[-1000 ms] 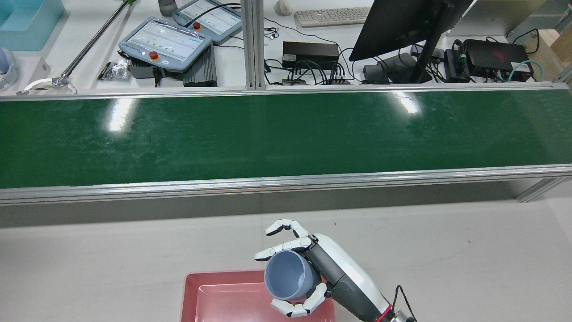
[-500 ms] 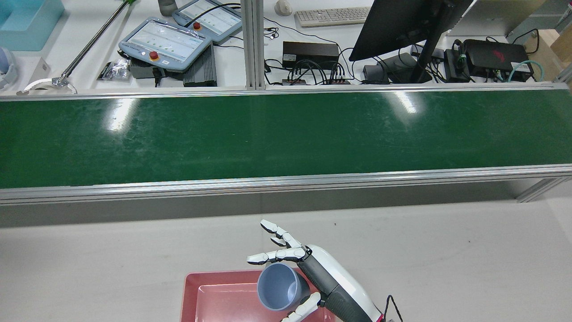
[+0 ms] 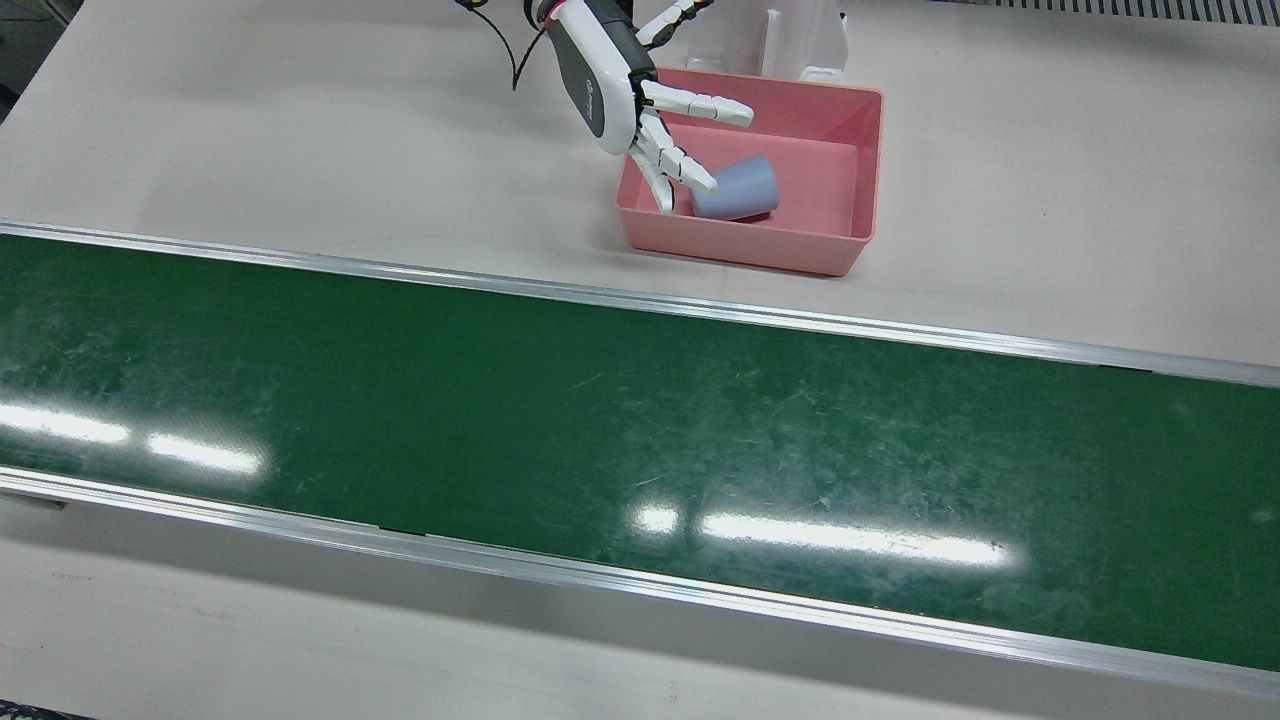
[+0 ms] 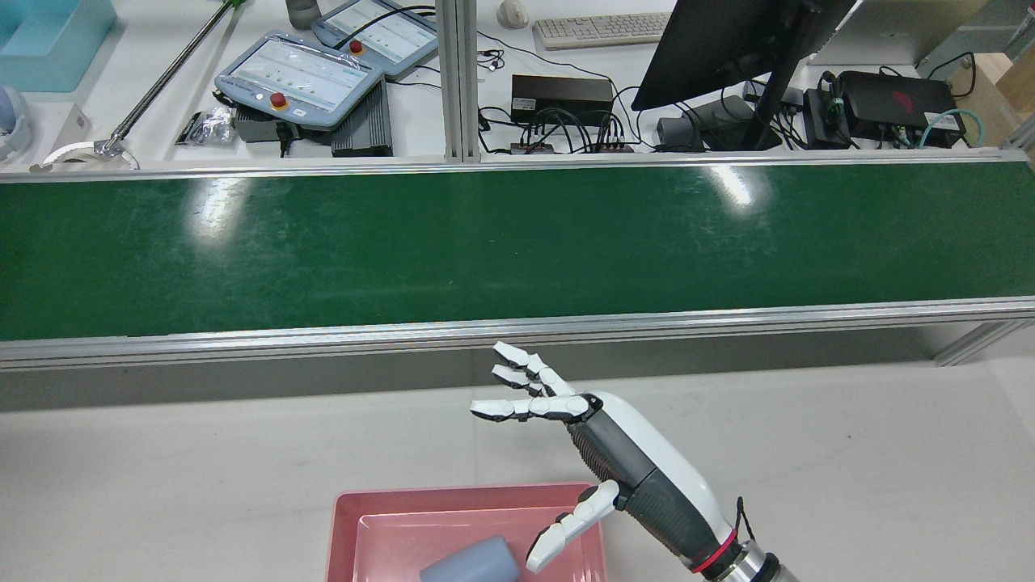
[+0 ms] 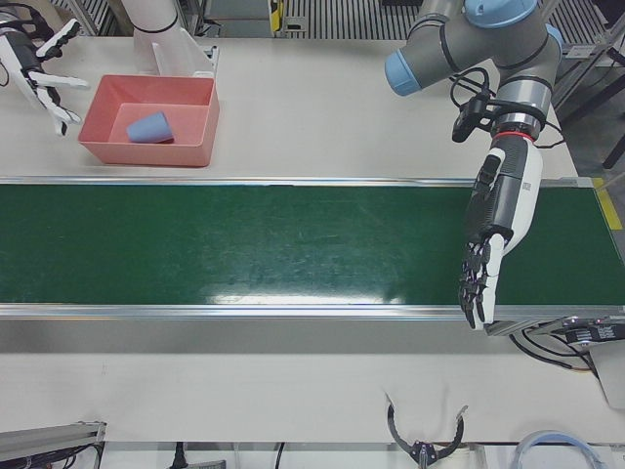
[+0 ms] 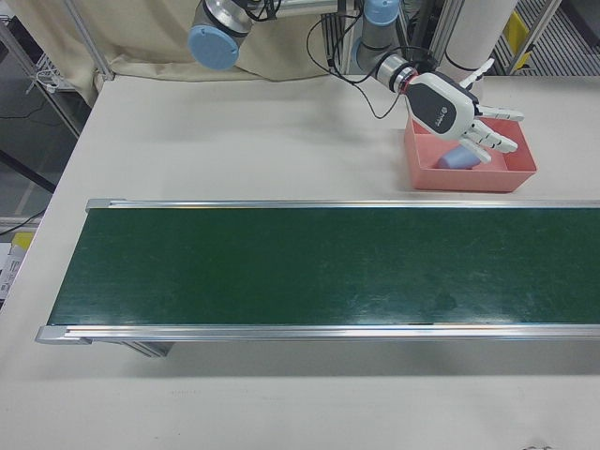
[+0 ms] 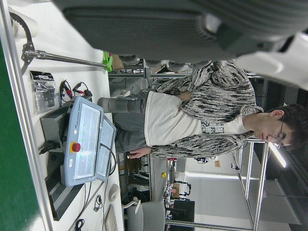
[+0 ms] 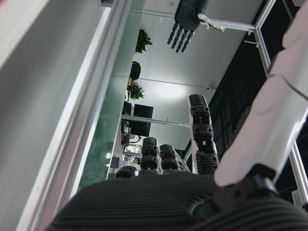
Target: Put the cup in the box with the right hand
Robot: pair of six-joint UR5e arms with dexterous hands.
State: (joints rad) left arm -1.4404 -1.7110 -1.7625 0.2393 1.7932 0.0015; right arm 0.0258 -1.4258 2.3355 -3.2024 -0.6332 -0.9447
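Inside the pink box (image 3: 860, 150) lies the blue-grey cup (image 3: 738, 188). It is on its side on the floor of the box, close to the wall that faces the green belt (image 3: 600, 420). From the middle of the box in the front view, the cup is at about 8 o'clock. In the rear view only a bit of the cup (image 4: 473, 562) shows at the bottom edge, again lying flat inside the box (image 4: 348, 517).

Up above the box is the right hand (image 3: 640, 110). Its fingers (image 3: 700, 104) are spread wide apart and it holds nothing. The cup is not touching it. In the front view the hand sits over the box's corner at about 10 o'clock, with the fingertips reaching over the box toward the cup. In the rear view the right hand (image 4: 602, 453) is raised, with its fingers (image 4: 525, 408) pointing toward the belt and one finger hanging over the box rim.

Far away, at the other end of the belt, is the left hand (image 5: 493, 244). It is held nearly level with its fingers (image 5: 474, 288) pointing at the belt's near edge. They look straight and close together, and it holds nothing.

The box sits on the pale table (image 3: 300, 130), beside the belt.
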